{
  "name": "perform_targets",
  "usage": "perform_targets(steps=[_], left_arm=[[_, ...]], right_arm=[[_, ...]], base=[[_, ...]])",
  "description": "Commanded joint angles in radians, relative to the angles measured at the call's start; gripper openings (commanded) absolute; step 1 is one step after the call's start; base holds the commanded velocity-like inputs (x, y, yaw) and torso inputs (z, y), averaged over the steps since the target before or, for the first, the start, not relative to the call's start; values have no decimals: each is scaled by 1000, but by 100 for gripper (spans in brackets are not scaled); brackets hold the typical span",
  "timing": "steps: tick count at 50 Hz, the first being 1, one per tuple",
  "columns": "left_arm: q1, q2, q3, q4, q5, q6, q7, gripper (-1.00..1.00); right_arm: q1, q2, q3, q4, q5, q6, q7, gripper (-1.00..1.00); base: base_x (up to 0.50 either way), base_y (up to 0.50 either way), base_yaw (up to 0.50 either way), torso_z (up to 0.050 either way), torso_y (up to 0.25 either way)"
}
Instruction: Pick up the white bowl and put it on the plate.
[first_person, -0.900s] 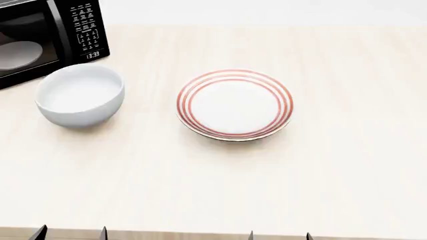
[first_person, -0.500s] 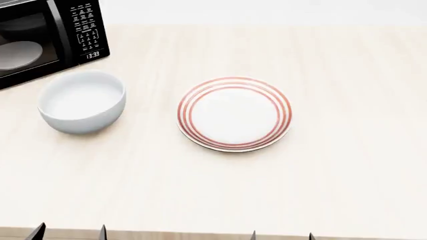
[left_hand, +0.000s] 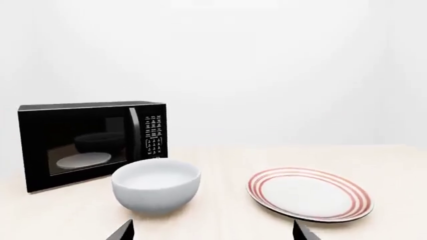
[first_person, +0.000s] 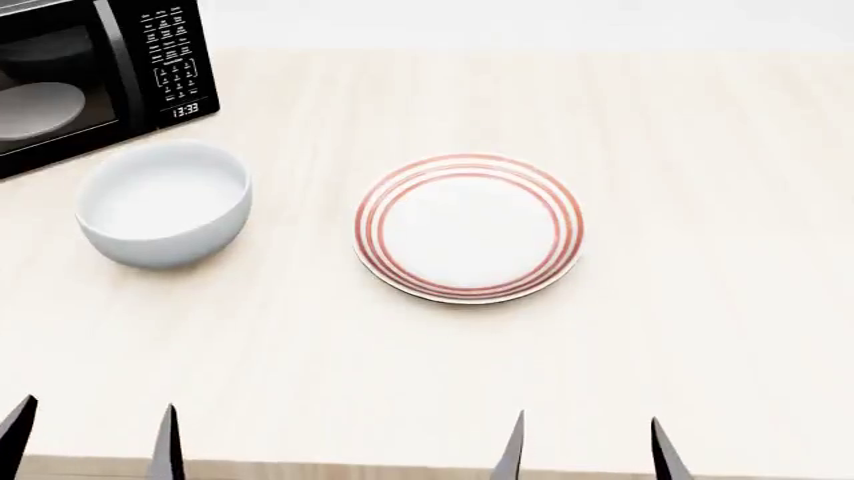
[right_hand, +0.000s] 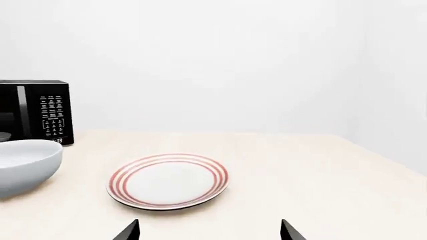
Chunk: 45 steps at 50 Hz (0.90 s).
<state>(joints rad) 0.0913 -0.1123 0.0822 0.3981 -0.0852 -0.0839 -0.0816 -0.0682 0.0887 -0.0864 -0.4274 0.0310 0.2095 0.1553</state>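
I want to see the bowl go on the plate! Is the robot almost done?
Not yet. Nothing is done: the white bowl sits on the table beside the microwave, apart from the plate. Both tools, left and right, are open and empty near the table edge. Grabbing, lifting and placing remain.

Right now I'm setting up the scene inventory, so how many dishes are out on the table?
2. The white bowl stands at the table's left, just in front of the microwave; the plate lies near the middle, apart from the bowl. The microwave's turntable isn't counted.
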Motion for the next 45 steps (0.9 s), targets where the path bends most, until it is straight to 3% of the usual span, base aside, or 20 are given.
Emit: perform_targets(steps=[1,38,45], left_arm=[[22,-25,-1,179,-22,-93,-31,100],[22,-55,35,133,32,-60,-102,100],[19,-60,38,134,29,-63,-108,100]], right_arm=[[-29,12,3,-110,31,-11,22,100],[-33,51,-42,-97,40,-43,79,100],[-38,60,-54,-97,46,-52,78,100]], base=[[113,0,0,0,0],[500,0,0,0,0],[0,0,0,0,0]])
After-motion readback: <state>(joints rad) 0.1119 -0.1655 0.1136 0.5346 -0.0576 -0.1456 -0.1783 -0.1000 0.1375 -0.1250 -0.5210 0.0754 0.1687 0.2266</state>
